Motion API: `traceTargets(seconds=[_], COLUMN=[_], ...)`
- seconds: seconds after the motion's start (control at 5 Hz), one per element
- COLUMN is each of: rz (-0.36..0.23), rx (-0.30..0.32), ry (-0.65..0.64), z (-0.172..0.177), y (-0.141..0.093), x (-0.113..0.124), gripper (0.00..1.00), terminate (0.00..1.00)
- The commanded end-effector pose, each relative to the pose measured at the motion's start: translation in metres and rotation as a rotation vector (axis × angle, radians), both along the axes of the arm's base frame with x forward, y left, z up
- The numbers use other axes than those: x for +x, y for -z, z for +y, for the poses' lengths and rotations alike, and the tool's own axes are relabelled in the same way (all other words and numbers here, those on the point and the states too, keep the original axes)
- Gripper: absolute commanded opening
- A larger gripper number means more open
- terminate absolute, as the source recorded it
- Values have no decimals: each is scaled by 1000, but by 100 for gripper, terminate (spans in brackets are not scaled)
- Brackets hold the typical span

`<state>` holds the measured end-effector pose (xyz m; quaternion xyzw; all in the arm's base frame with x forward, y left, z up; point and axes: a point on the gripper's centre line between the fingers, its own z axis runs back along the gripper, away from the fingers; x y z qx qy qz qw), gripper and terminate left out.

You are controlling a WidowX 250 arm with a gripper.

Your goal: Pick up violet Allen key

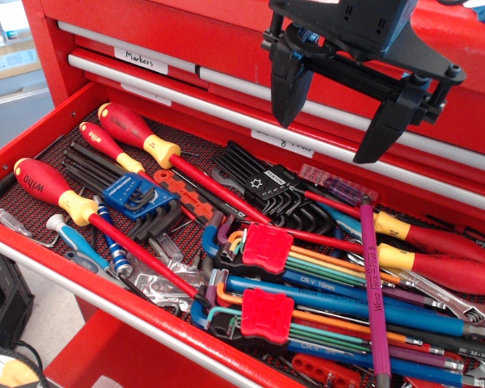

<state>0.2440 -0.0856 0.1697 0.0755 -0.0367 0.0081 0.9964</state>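
The open red drawer (32, 141) of a red tool chest held a crowded lot of hand tools on a dark mesh liner.

Left half: three red-and-yellow screwdrivers (137, 137) lay slanted, handles toward the upper left, shafts running down to the right. Between them sat a fan of black hex keys (89, 166) and a blue key holder (129, 196). At the front left edge lay a small clear-handled driver (12, 222) and a light-blue-handled tool (69, 238).

Centre: a black set of star keys (263, 190) lay fanned near the back. In front of it, two red holders (267, 246) each clipped a row of coloured keys, one holder behind the other. A thick blue key (347, 301), marked 10mm, lay lengthwise between them.

Right half: two more red-and-yellow screwdrivers (436, 242) pointed left, handles at the right edge.

The violet Allen key (373, 299) lay loose on top of the pile in the right half, its long sleeve running almost straight from the back of the drawer to the front edge, crossing over the thick blue key and the coloured keys.

The closed drawer above carried a handwritten label (141, 58) reading "Markers".

The claw (335, 121), black, hung in the air above the back right of the drawer, its two fingers spread wide apart with nothing between them, well clear of the violet Allen key below.
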Motion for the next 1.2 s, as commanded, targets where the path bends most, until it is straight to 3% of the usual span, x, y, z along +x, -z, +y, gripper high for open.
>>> traceTargets(seconds=[0.0, 0.4, 0.6, 0.8, 1.0], rz=[0, -25, -34, -1, -34], rx=[0, -86, -73, -101, -180], ry=[0, -70, -72, -49, -77], z=[0, -34, -46, -51, -60], y=[0, 38, 59, 76, 105], x=[0, 10, 16, 24, 27], gripper=[100, 100, 100, 100, 100], terminate=[0, 0, 0, 0, 0])
